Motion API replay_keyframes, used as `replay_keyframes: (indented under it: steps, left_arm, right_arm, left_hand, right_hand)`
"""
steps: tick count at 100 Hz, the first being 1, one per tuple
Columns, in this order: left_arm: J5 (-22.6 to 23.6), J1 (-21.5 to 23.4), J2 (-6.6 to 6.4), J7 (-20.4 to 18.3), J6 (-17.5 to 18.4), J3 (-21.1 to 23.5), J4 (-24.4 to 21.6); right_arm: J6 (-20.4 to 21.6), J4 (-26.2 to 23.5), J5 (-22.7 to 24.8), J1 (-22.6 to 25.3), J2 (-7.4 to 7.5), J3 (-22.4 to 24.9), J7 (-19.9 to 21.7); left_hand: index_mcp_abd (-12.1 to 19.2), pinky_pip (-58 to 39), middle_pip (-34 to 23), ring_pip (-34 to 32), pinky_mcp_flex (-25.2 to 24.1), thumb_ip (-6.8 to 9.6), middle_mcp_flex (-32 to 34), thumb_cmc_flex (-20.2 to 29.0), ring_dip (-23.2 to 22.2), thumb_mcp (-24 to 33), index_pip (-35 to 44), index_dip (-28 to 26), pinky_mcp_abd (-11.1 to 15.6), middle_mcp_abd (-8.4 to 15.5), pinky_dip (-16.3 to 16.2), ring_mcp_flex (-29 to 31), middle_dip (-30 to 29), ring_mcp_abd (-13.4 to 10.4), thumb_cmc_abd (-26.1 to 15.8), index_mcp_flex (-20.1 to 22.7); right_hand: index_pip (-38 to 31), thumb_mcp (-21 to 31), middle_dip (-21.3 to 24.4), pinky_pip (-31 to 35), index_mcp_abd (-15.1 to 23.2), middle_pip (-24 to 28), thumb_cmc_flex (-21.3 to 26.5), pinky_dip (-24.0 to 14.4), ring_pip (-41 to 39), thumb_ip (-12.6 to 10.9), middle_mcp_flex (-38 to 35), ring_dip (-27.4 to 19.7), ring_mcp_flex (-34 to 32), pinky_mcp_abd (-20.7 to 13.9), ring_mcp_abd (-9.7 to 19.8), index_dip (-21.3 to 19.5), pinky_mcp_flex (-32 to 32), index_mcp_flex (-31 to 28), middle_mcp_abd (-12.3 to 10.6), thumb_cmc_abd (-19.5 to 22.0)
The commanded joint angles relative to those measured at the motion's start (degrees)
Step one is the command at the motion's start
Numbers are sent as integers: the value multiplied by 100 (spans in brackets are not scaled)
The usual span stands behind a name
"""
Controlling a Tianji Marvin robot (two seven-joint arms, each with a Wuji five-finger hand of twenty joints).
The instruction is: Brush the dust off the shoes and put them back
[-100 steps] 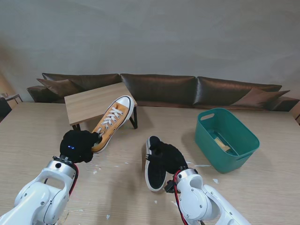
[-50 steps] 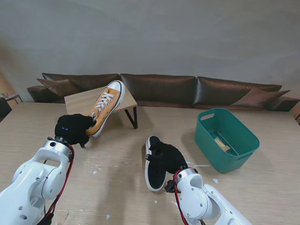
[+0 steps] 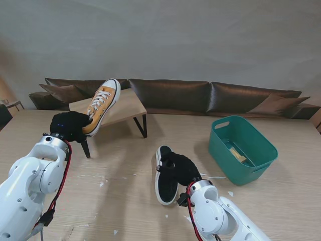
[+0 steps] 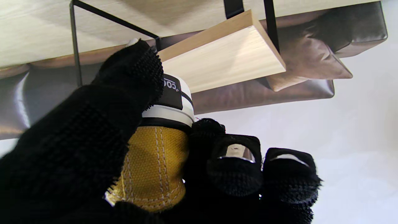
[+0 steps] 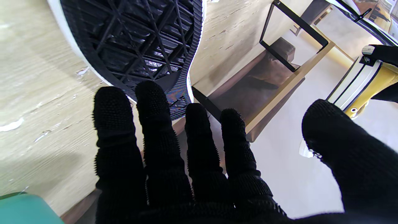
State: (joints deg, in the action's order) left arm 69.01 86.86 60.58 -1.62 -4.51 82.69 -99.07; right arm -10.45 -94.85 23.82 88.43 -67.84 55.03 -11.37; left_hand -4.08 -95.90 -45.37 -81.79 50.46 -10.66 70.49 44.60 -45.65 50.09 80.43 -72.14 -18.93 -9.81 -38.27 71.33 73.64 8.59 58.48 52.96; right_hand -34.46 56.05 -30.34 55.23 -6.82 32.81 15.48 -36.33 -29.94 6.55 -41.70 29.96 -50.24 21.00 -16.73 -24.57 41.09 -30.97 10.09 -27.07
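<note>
The table (image 3: 281,201) is strewn with pale scraps, which fits a brushing job partly done, and on it stand the three things that matter: a green bin (image 3: 242,149) to the right, a low wooden stand (image 3: 123,108) farther from me on the left, and a black shoe (image 3: 166,175) between them, nearer to me. The stand looks like the home the shoes go back to, which I judge explains why the left hand (image 3: 69,126) carries the yellow shoe (image 3: 101,104) tilted toe-up right at the stand's near edge; whether the sole touches the top I cannot tell. In the left wrist view that hand is clamped on the shoe's heel, thumb (image 4: 130,70) on one side and fingers curled round the other, a firm hold suited to steering it. The right hand (image 3: 184,168) rests by the black shoe with fingers (image 5: 155,124) straight and a little apart, thumb wide, gripping nothing; probably it waits or steadies that shoe for its turn
</note>
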Motion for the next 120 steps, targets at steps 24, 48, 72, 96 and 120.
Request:
replay_keyframes:
  steps: [24,48,72,96,120]
  left_arm:
    - [-299,-580,-20,-214,-194,-50,409]
    - [-529,-909,-19,-508,-539,-255,608]
    - [-621,-1167,-15,-607,-896,-448,877]
    - [-580,-1479,-40,-668,-1020,-591,1301]
    - [-673,-1663,-49,-550,-979,-668,1711]
  right_arm:
    - [62,30,-31,24,3,-13,129]
    - [67,33,-75,39,12,-2,179]
    - [88,66,-85,19,10,-16,184]
    - [104,91,-114,13,18,-15,228]
    - [81,120,-140,-12,17,-12,249]
  left_hand:
    - [-581,-111,-344,15,-15,278,569,756,-15,568,1038,-262,-284,290,-130,142,209,-63,-1288,768]
    - [-742,-190,-411,66,-283,297,388,847,-75,450,994,-400,-266,182,-252,132,405,71,-1435,569]
    - [-756,-287,-459,46,-327,319,351,858,-150,442,999,-422,-234,141,-307,128,464,107,-1446,563]
    - [-758,-307,-471,102,-427,300,254,842,-185,368,947,-428,-185,148,-316,123,489,125,-1433,483]
    - [-816,-175,-208,647,-742,36,-68,770,-379,112,194,-169,-84,94,-344,-5,733,265,-1277,84]
  right_hand:
    - [-43,91,87,131,-25,22,-152,-53,-68,-127,-137,28,-152,120,-38,50,-1998,56,91,176]
    - [-45,82,87,125,-24,22,-150,-55,-63,-125,-133,27,-142,118,-39,50,-2007,55,94,182]
    - [-45,81,88,121,-32,20,-146,-56,-67,-127,-129,28,-147,115,-37,50,-2011,52,91,184]
    - [-43,77,88,115,-23,19,-152,-57,-64,-126,-129,27,-141,113,-40,50,-2020,57,86,192]
    - [-45,77,85,109,-26,22,-141,-59,-65,-127,-130,27,-140,110,-39,49,-2026,62,89,198]
